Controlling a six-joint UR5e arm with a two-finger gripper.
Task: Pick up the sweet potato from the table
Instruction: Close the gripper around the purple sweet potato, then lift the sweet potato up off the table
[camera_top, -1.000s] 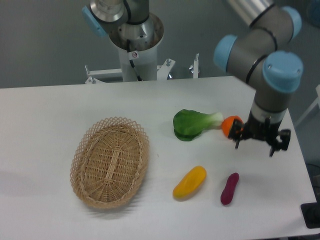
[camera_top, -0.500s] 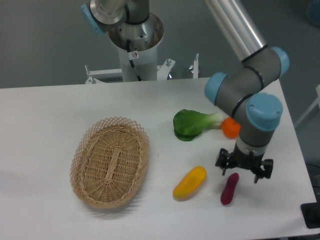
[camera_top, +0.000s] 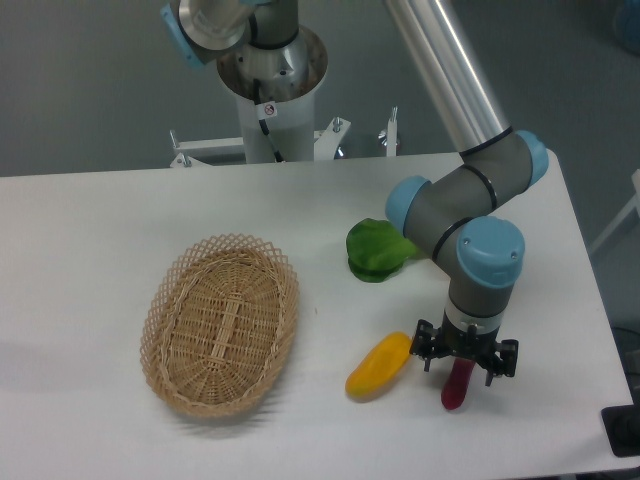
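Observation:
The sweet potato (camera_top: 455, 389) is a slim dark purple-magenta vegetable lying on the white table (camera_top: 100, 260) at the front right. Its upper end is hidden behind my gripper. My gripper (camera_top: 465, 366) hangs straight over that end, with a finger on each side of it. The jaws look open and the sweet potato still rests on the table.
A yellow-orange vegetable (camera_top: 379, 365) lies just left of the gripper. A green leafy vegetable (camera_top: 373, 251) lies behind it, partly covered by the arm. A wicker basket (camera_top: 221, 323) stands at the left. The table's right edge is close to the gripper.
The gripper has moved forward and down, from beside the round orange fruit to right over the sweet potato. The arm now hides the orange fruit.

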